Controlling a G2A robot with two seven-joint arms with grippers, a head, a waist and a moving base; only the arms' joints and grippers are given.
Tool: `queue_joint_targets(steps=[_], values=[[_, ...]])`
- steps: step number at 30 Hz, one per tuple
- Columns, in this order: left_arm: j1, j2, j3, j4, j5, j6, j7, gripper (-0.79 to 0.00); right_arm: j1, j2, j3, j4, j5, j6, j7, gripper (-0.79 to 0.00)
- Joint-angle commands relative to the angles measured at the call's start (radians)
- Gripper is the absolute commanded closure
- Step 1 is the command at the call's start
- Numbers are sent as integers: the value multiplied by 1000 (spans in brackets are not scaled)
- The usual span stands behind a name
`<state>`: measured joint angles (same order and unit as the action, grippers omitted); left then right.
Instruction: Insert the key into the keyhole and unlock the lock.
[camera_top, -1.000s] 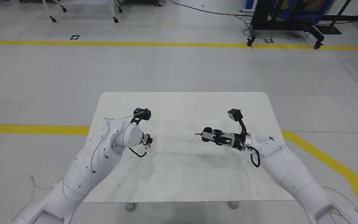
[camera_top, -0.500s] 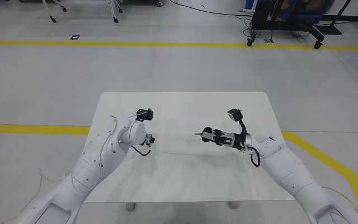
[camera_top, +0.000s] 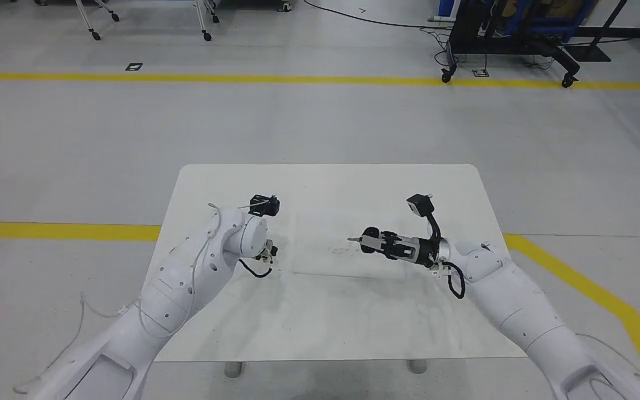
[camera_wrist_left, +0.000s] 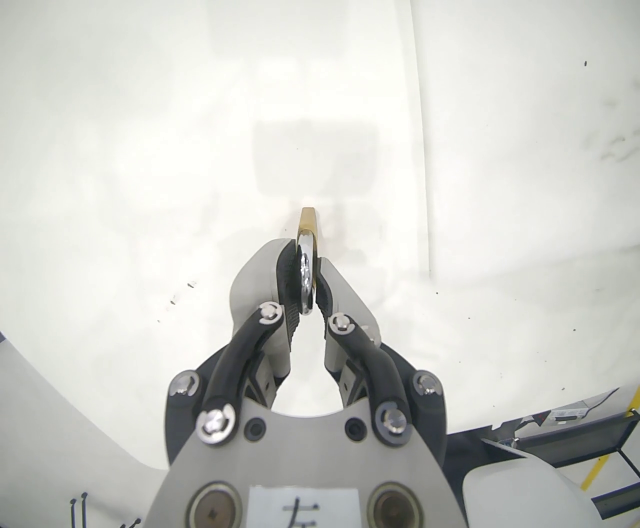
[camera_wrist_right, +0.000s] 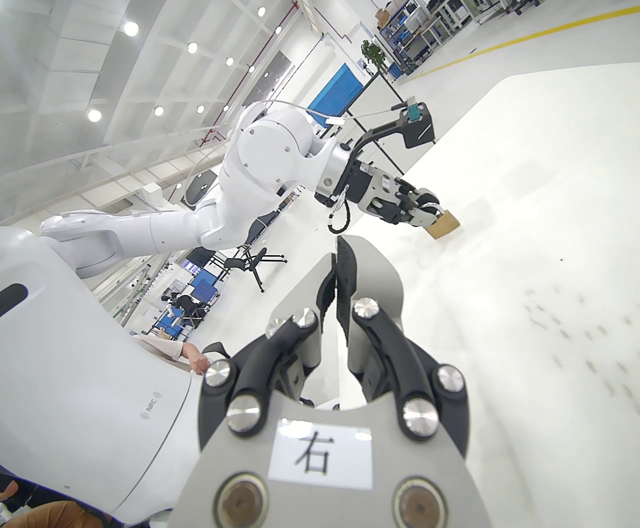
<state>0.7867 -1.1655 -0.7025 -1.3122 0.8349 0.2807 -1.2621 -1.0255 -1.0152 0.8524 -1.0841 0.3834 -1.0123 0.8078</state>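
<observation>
The white surface (camera_top: 400, 320) carries both arms, with the left arm (camera_top: 190, 285) over its left half and the right arm (camera_top: 510, 295) over its right half. Each is bent inward, the left tip pointing down and the right one level across the middle, with a clear gap between them. The left end effector (camera_wrist_left: 302, 261) is narrowed onto the lock (camera_wrist_right: 443, 223), a small brass padlock. Its dark ribbed pads (camera_wrist_left: 285, 270) pinch the silver shackle (camera_wrist_left: 305, 280) from both sides, and the brass body juts out beyond the fingertips, seen edge-on from the left wrist. From the right wrist view the lock hangs below that end effector (camera_wrist_right: 425, 205), tilted, low over the surface near its left-centre. Whether a corner touches the surface cannot be told. The right end effector (camera_wrist_right: 337, 260) has its two fingers pressed flat together with almost no gap. In the top view a thin pale sliver projects from its tip (camera_top: 368, 241) toward the lock. That sliver is the key (camera_top: 353, 240), held above the middle of the surface and well apart from the lock. It is too small to make out its teeth or which way it is turned. Faint dark scuff marks (camera_wrist_right: 560, 320) dot the surface beside the right end effector.
</observation>
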Motion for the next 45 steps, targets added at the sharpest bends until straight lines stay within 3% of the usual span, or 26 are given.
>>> queue_joint_targets(steps=[1,2,3,7,11,15,27,33,36,40,43,45], values=[[3,-1,-5,-1,3,-4,3,0,0,0,0,0,0,0,0,0],[4,-1,-8,-2,3,-4,3,0,0,0,0,0,0,0,0,0],[6,-1,-11,-3,3,-6,3,-142,0,0,0,0,0,0,0,0],[14,-1,-23,-10,6,-11,0,-249,0,0,0,0,0,0,0,0],[20,0,-33,-17,19,-11,-11,-209,0,0,0,0,0,0,0,0],[27,1,-44,-27,29,-10,-17,-9,0,0,0,0,0,0,0,0],[36,-4,-65,-33,60,0,-12,0,0,0,0,0,0,0,0,0],[62,-5,-96,-73,56,-17,106,0,0,0,0,0,0,0,0,0],[119,4,-173,-125,-47,-91,259,0,0,0,0,0,0,0,0,0],[205,22,-304,-148,-244,-286,426,0,0,0,0,0,0,0,0,0],[241,30,-367,-121,-401,-458,469,0,0,0,0,0,0,0,0,0],[241,30,-369,-116,-413,-475,463,0,0,0,0,0,0,0,0,0]])
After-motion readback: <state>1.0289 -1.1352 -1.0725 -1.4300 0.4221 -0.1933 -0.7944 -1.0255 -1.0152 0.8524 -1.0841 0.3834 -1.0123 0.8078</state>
